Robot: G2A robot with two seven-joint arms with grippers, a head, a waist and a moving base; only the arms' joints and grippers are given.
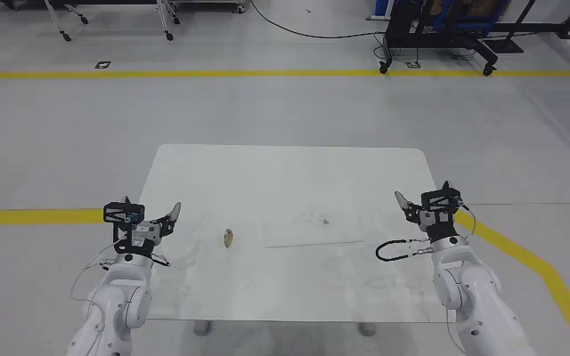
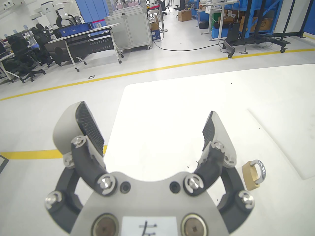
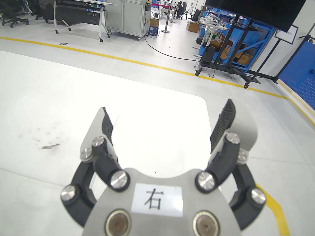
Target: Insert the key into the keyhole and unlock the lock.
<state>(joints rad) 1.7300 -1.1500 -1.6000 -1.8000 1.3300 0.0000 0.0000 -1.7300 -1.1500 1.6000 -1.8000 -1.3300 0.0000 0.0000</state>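
**Table.** The white table [image 1: 285, 169] carries the lock and the key. Clock directions below refer to the top view, with 12 o'clock at the far edge of the table.

**Lock.** The lock [image 1: 229, 237] is a small brass padlock with a silver shackle [image 2: 260, 168]. It lies flat on the table at about 9 o'clock from the table centre. It is at 3 o'clock from the left end effector, near it but not touching. No key is in it.

**Key.** The key [image 3: 50, 146] is small and grey. It lies flat on the table near the middle, among faint scuff marks, at about 9 o'clock from the right end effector. It is well apart from both the right end effector and the lock.

**Left end effector.** The left end effector [image 1: 150, 212] is at the 9 o'clock edge of the table and points toward 12 o'clock. Its ribbed pads [image 2: 88, 126] are spread wide, with nothing between them.

**Right end effector.** The right end effector [image 1: 426, 198] is at the 3 o'clock edge and also points toward 12 o'clock. Its pads [image 3: 222, 121] are spread wide and hold nothing.

**Surroundings.** A thin white sheet [image 2: 283, 136] lies on the table at about 2 to 3 o'clock from the lock. A yellow line [image 1: 267, 74] crosses the floor past the far edge.
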